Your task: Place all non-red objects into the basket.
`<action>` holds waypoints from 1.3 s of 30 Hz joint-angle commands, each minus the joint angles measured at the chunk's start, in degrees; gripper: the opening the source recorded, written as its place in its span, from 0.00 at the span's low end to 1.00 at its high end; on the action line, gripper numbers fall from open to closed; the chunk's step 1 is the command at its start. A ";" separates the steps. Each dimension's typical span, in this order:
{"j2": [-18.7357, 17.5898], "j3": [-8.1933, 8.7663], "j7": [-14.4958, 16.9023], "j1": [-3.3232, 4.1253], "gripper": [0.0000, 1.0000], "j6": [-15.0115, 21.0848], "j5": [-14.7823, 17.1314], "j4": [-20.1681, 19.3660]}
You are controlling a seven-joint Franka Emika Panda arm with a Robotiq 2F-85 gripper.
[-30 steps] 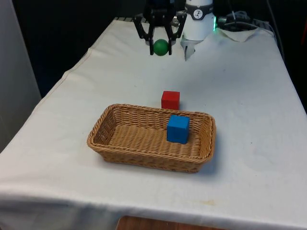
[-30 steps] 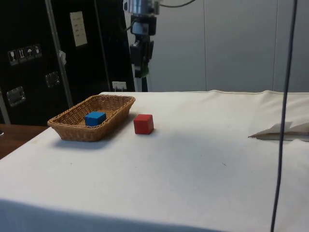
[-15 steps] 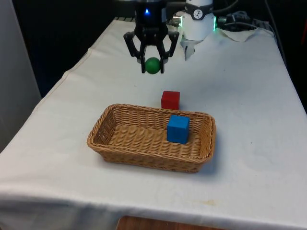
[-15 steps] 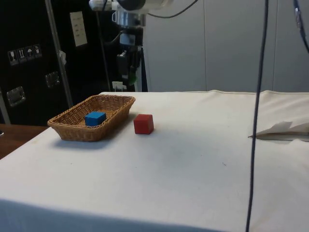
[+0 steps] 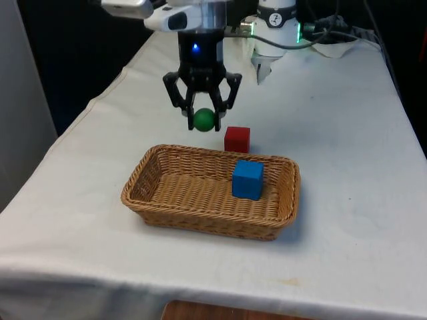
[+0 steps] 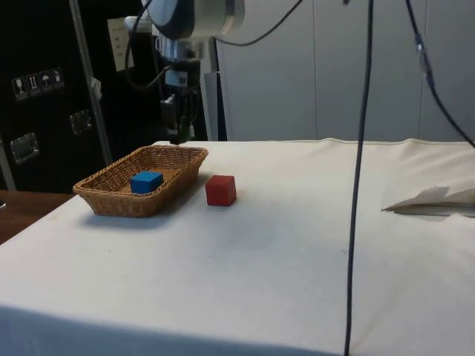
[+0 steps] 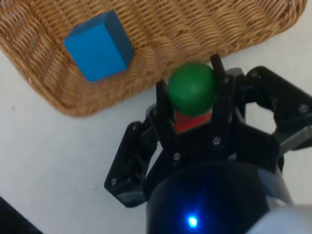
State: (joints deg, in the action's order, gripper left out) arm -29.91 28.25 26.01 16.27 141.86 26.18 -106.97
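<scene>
Pinched between my gripper's (image 5: 203,121) fingers is the green ball (image 5: 204,119), round with no long axis, held above the cloth just behind the wicker basket's (image 5: 160,203) far rim; blue cube (image 5: 247,179) sits inside; red cube (image 5: 237,139) just behind it.

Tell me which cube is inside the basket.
The blue cube. It sits in the basket; the red cube stands on the cloth just beyond the rim.
</scene>
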 commanded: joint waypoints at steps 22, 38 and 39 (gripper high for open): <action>-12.38 -0.46 3.38 -1.78 0.00 0.17 8.31 10.26; -13.12 0.11 3.21 -1.32 0.63 0.00 8.42 10.43; -13.12 -0.23 3.55 -1.55 0.63 0.34 8.82 10.49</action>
State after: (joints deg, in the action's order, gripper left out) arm -43.03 28.36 29.22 14.95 141.86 34.61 -96.54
